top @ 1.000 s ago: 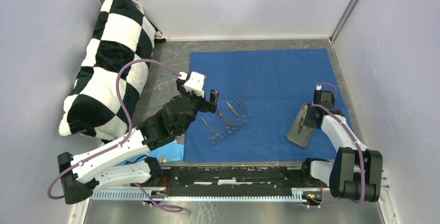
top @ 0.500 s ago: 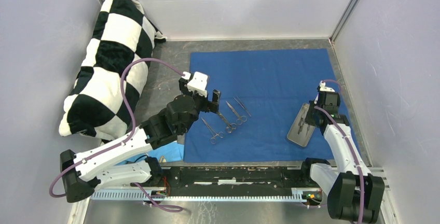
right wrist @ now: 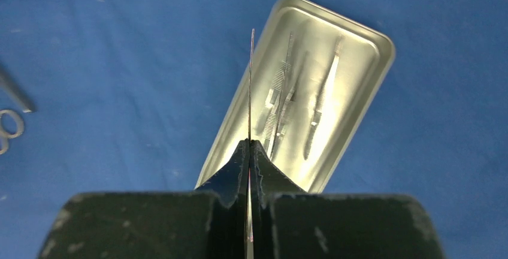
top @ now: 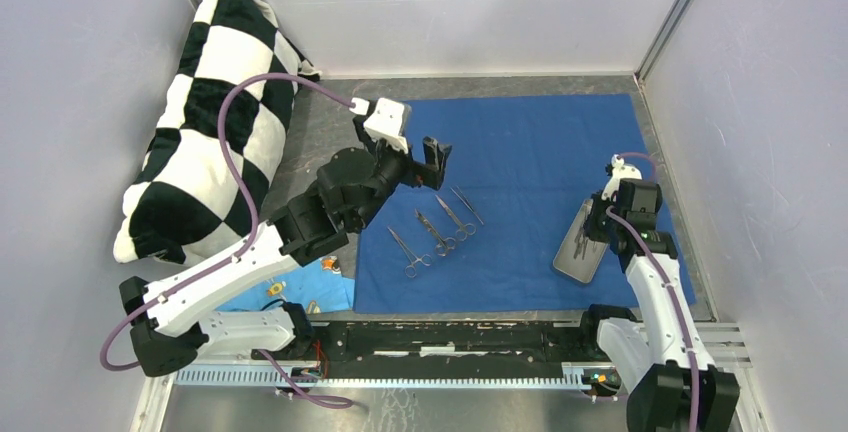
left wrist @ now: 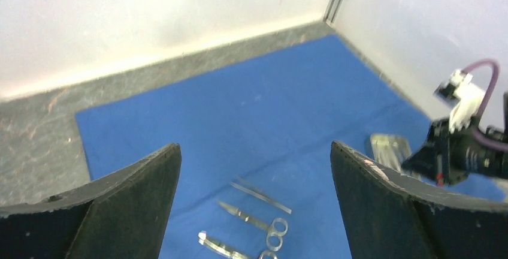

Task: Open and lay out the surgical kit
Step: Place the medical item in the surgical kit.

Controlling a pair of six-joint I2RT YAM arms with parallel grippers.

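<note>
The dark blue cloth [top: 520, 152] lies spread flat. Several silver scissor-like instruments [top: 437, 232] and tweezers [top: 466, 205] lie on its left part; they also show in the left wrist view [left wrist: 257, 223]. The steel tray [top: 572, 260] sits on the cloth's right part with a few instruments [right wrist: 284, 100] in it. My left gripper [top: 435, 164] is open and empty, raised above the cloth behind the instruments [left wrist: 254, 151]. My right gripper [top: 597, 224] is shut on a thin silver instrument [right wrist: 250, 85] seen edge-on, held over the tray's [right wrist: 365, 55] left side.
A black-and-white checkered pillow [top: 210, 112] leans in the back left corner. A light blue cloth scrap [top: 300, 292] lies at the near left beside the blue cloth. Walls close the back and both sides. The right arm [left wrist: 461, 145] shows in the left wrist view.
My left gripper has risen and moved back and right, away from the laid-out instruments. My right gripper has risen slightly over the tray, still shut on the thin instrument.
</note>
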